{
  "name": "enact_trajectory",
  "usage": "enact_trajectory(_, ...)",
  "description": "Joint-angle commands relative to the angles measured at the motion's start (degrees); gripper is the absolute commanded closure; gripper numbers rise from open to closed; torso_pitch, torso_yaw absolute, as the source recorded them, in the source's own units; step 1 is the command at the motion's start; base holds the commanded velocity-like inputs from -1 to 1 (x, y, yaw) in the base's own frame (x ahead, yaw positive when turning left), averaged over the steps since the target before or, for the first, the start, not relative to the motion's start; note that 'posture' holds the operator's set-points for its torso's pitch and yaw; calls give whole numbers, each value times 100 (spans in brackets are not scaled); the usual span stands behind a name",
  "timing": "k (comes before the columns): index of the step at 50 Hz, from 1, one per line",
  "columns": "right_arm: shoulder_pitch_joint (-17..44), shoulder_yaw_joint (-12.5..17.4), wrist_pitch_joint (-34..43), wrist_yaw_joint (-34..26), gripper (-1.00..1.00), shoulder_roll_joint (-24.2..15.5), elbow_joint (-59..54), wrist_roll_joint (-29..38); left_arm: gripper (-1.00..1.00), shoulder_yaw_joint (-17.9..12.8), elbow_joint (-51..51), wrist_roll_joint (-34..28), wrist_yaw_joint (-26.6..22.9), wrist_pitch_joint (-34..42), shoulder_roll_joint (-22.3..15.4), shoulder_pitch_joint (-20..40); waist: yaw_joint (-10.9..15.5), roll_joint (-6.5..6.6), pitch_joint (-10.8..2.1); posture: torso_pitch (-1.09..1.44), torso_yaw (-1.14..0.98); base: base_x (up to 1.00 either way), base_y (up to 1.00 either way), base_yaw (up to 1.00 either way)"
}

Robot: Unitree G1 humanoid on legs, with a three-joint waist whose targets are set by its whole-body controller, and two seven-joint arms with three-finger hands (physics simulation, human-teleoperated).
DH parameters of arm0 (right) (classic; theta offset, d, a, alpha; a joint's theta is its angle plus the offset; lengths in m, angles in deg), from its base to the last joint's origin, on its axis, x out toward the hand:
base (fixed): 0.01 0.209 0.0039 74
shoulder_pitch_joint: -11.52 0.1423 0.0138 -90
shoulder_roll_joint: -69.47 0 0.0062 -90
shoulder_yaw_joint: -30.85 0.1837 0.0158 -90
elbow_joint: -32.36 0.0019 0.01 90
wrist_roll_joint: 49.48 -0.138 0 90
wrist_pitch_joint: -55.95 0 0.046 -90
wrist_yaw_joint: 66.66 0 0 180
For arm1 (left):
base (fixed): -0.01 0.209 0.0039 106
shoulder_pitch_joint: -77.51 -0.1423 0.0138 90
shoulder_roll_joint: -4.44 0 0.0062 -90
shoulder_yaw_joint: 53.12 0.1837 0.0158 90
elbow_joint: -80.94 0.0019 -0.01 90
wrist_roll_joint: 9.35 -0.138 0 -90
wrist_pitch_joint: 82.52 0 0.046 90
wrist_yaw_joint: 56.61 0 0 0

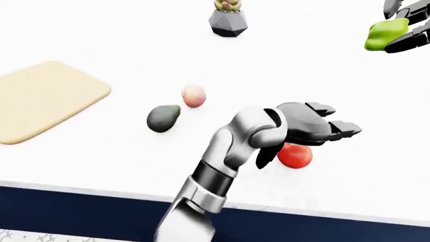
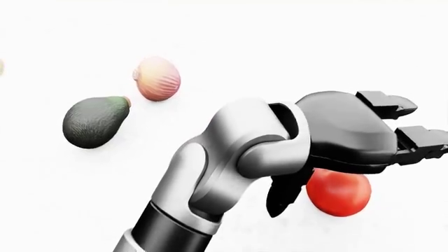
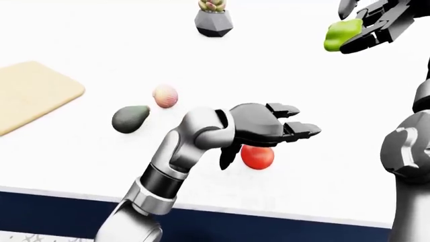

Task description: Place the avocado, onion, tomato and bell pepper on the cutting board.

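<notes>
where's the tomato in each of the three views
Left-eye view: tomato lower right of centre, just under the left hand.
Head view: tomato at lower right, partly hidden by that hand.
Right-eye view: tomato just below centre.
Shared landmark: the avocado with the onion beside it, to the tomato's upper left.

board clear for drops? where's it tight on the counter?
Cutting board is bare. Open counter also between the board and the avocado, and between the potted plant and onion. Tight: left hand over the tomato; avocado and onion lie close.
</notes>
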Motion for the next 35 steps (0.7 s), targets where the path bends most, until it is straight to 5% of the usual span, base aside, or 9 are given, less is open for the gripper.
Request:
enact_trajectory(1, 215, 47, -94, 100, 100, -73, 246, -78, -100, 0, -65, 9, 98, -64, 18, 68, 6, -65, -146, 0, 0, 0, 0, 0)
enact_trajectory(8, 169, 57, -106, 92, 100, -104, 251, -103, -95, 44, 21, -55, 164, -138, 82, -66, -2, -68, -167, 0, 0, 0, 0, 0)
enact_trajectory(9, 173, 55, -100, 88, 100, -106, 253, -103, 0, 46, 42, -66, 175, -159, 82, -63, -2, -70, -172, 0, 0, 0, 0, 0)
enact_trajectory(12, 194, 49, -97, 88, 100, -107, 253, -101, 100, 40, 25, -52, 141, -169, 112, -77, 8, -65, -169, 0, 0, 0, 0, 0)
enact_trajectory(22, 213, 40, -113, 78, 100, -140, 249, -79, 100, 93, -208, 22, -200, -103, 193, -308, -8, -107, -168, 0, 0, 0, 0, 0)
enact_trajectory(35, 249, 74, -90, 117, 100, -108, 255, -131, 100, -191, -87, 325, -308, -60, -136, 126, -16, -68, -155, 0, 0, 0, 0, 0)
